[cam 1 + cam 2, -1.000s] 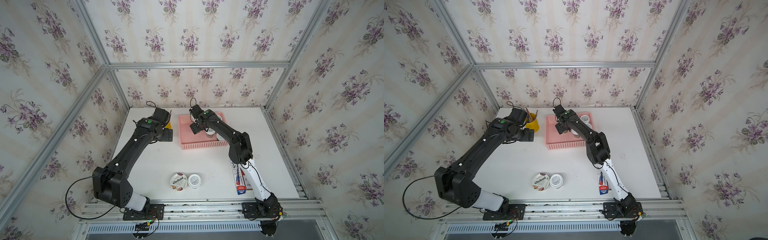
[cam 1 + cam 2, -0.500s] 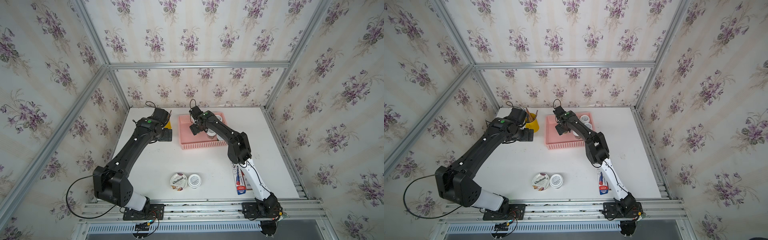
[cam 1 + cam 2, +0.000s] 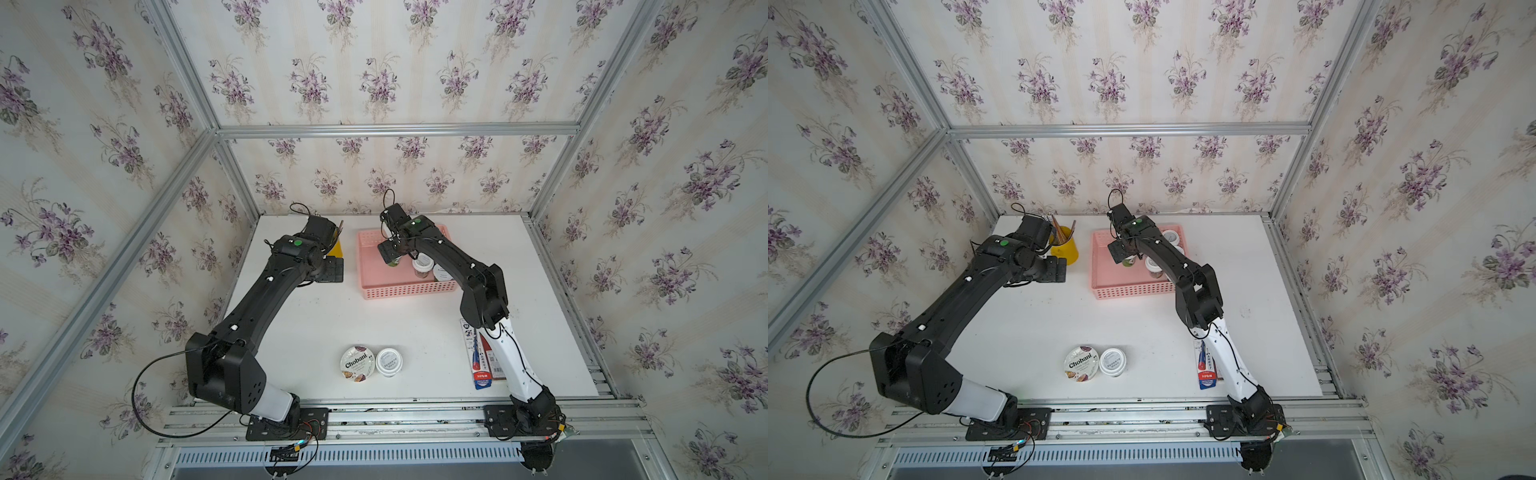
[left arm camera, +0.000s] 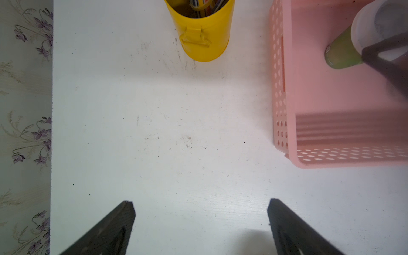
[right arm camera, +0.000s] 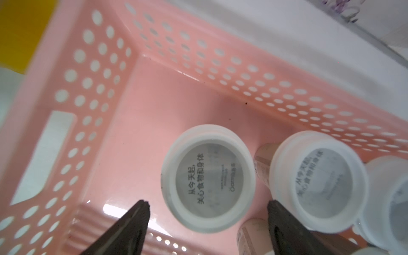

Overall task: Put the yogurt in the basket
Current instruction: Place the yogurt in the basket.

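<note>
1. Right fingers [image 5: 129, 229]: spread wide and gripping nothing. A gap shows on each side between them and the lid of the green cup [image 5: 207, 187], which lies between the tips.
2. Green cup: upright on the floor of the basket [image 5: 198, 66], so this yogurt is in place. Other cups [image 5: 318, 183] stand just beside one finger. In both top views the arm hides part of that group, so the count cannot be told.
3. Left fingers [image 4: 110, 231]: spread and empty over the bare table [image 4: 176, 132]. The basket wall is off to one side of them and the yellow cup [image 4: 203, 39] lies beyond the tips.
4. Yogurt not yet in: the Chobani cup [image 3: 357, 363] and a white cup [image 3: 389, 361], side by side and seemingly touching. They are well apart from both pairs of fingers.
5. Step in hand (judged): releasing the green cup and withdrawing.
   - Rise straight along the cup's axis.
   - Hold the fingers apart until the tips clear the lid.
   - Avoid any sideways swing, since the neighbouring cups sit close to one finger and could be toppled.
6. Next (judged): fetch the pair on the table. Approach each cup across its free sides, so that a finger does not wedge between the two. The Chobani cup looks wider and probably needs the fullest spread.
</note>
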`<state>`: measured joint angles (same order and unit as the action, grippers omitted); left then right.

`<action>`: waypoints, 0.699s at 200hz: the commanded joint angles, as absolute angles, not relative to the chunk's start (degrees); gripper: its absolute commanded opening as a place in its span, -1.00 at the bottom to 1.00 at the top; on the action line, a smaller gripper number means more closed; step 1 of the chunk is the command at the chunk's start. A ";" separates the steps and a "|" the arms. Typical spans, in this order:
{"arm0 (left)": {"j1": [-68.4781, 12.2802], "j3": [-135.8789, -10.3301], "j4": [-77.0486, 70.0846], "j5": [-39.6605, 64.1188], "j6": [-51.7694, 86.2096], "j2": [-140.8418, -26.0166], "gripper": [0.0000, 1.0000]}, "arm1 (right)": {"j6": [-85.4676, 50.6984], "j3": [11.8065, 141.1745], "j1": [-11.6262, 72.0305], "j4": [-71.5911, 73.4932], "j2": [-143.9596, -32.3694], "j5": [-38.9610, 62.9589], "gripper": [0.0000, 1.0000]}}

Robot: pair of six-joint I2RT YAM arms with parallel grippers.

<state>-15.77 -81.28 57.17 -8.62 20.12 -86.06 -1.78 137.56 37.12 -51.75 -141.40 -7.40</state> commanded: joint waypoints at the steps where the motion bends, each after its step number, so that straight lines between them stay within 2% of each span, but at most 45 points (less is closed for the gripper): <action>1: -15.73 -81.34 56.61 -8.35 20.23 -85.31 0.98 | -2.89 137.72 37.18 -50.47 -140.50 -5.14 0.76; 81: -15.62 -80.49 56.45 -8.44 20.25 -84.03 0.98 | -3.95 137.65 37.22 -48.32 -141.94 -6.62 0.70; 140: -15.63 -80.33 56.47 -8.53 20.21 -83.89 0.98 | -4.31 137.56 37.18 -46.79 -143.52 -8.39 0.58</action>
<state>-15.73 -80.49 57.12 -8.60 20.12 -84.29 -3.51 137.53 37.17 -48.01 -142.96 -6.90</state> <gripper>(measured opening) 0.988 0.793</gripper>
